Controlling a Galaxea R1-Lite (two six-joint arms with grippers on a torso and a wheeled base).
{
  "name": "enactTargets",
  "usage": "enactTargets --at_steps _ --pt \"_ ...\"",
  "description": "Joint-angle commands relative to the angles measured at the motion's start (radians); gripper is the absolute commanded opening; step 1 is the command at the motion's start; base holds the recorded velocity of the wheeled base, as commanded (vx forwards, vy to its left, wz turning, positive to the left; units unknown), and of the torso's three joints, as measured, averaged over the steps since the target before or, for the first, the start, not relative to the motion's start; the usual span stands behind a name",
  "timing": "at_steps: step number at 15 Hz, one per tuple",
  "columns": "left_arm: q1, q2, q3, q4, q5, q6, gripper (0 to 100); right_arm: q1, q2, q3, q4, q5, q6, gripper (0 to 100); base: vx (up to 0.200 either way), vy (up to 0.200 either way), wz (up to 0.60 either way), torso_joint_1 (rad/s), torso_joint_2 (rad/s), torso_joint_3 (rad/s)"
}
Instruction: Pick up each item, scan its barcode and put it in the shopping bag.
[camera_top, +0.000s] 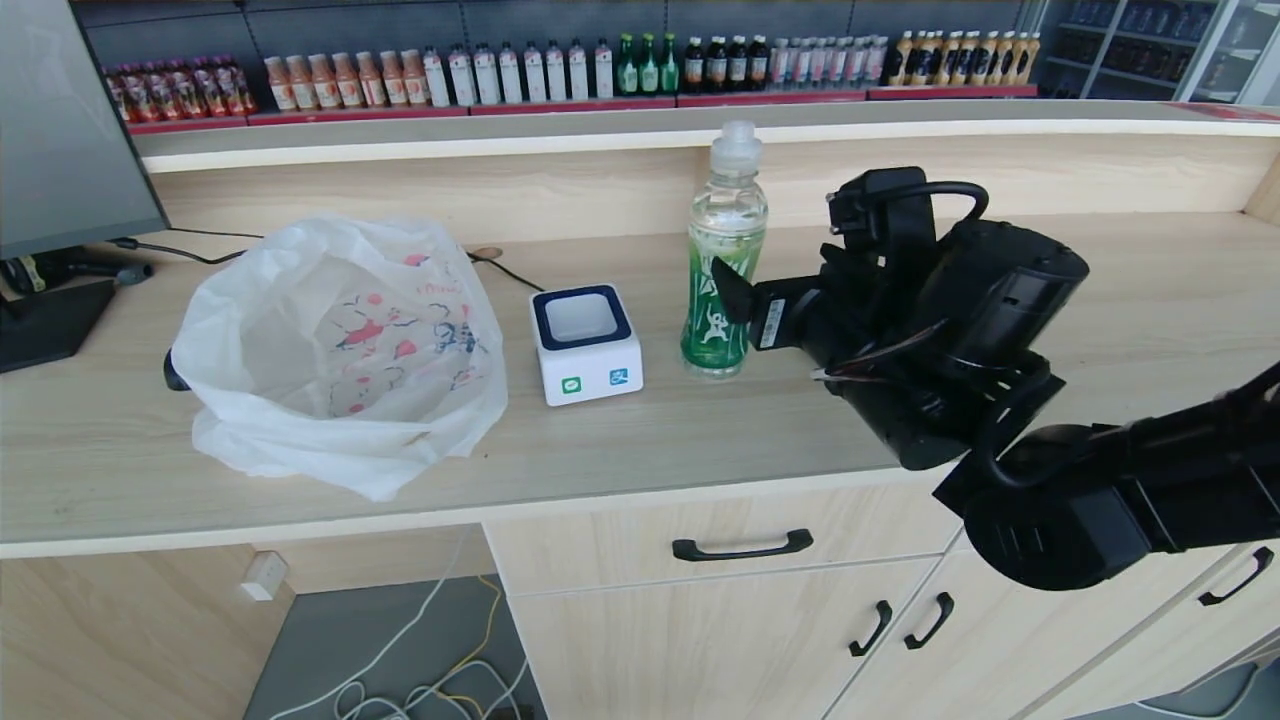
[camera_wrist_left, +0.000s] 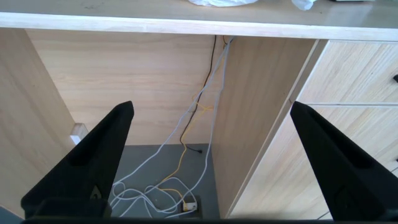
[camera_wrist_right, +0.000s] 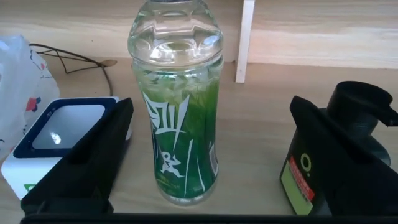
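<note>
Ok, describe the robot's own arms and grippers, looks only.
The right arm is glossy black, built of rounded housings. A black cable loops over its wrist, thin wires show at a joint, and a white printed label sits near the right gripper. Both it and the left gripper have matte black, wedge-shaped fingers.

One green-labelled bottle (camera_top: 723, 270), just the one, and there's one white scanner (camera_top: 585, 340), one shopping bag (camera_top: 340, 350) and one monitor (camera_top: 70, 120). On the cabinet fronts (camera_top: 700, 620) I count four black handles (camera_top: 742, 547). On the back shelf (camera_top: 560, 103) there's a long row of small bottles (camera_top: 560, 70), dozens by the look of it, too small to count for sure.
</note>
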Motion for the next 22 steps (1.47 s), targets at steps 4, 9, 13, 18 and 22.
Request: enactTargets --at_steps 4,9,13,18,22 --pt "0.000 0.000 0.000 0.000 0.000 -0.001 100 -0.006 0.056 -0.045 0.003 0.000 -0.004 100 0.000 0.000 0.00 0.000 0.00 0.000" --pt "0.000 0.000 0.000 0.000 0.000 -0.001 100 -0.005 0.102 -0.127 0.015 0.033 -0.001 100 0.000 0.000 0.00 0.000 0.00 0.000" --pt "0.000 0.000 0.000 0.000 0.000 -0.001 100 -0.017 0.140 -0.197 0.046 0.029 0.002 100 0.000 0.000 0.00 0.000 0.00 0.000" --pt "0.000 0.000 0.000 0.000 0.000 -0.001 100 -0.020 0.198 -0.277 0.053 0.033 0.004 100 0.000 0.000 0.00 0.000 0.00 0.000" --pt "0.000 0.000 0.000 0.000 0.000 -0.001 100 -0.022 0.203 -0.277 0.052 0.033 0.007 100 0.000 0.000 0.00 0.000 0.00 0.000"
